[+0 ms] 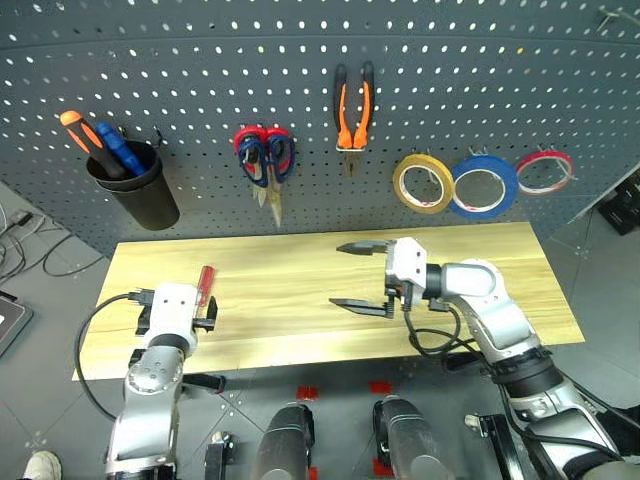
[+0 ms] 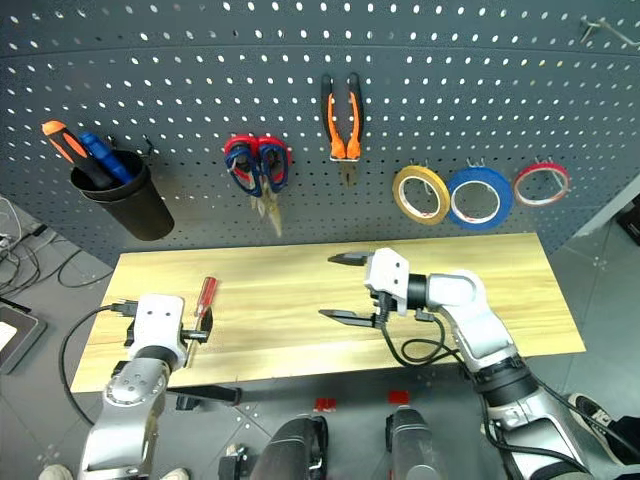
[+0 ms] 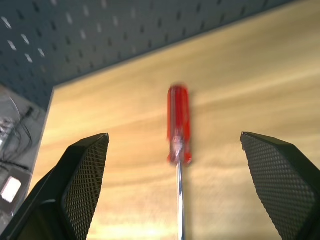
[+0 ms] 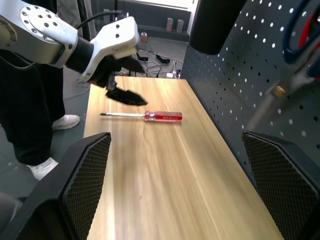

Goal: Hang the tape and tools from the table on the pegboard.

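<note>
Left eye view: a black cup [image 1: 140, 190] mounted on the pegboard [image 1: 200, 80] is seen holding an orange-and-black screwdriver [image 1: 82, 137] and a blue screwdriver [image 1: 115, 150]. Scissors [image 1: 266, 160], pliers [image 1: 353, 105] and blue tape [image 1: 483, 186] are hung on hooks. A red-handled screwdriver [image 1: 205, 283] is left lying on the tabletop [image 1: 300, 270], with the left gripper [image 1: 176, 322] spread wide beside it and nothing held. The right gripper [image 1: 362, 276] is held wide and empty over the tabletop's middle.
</note>
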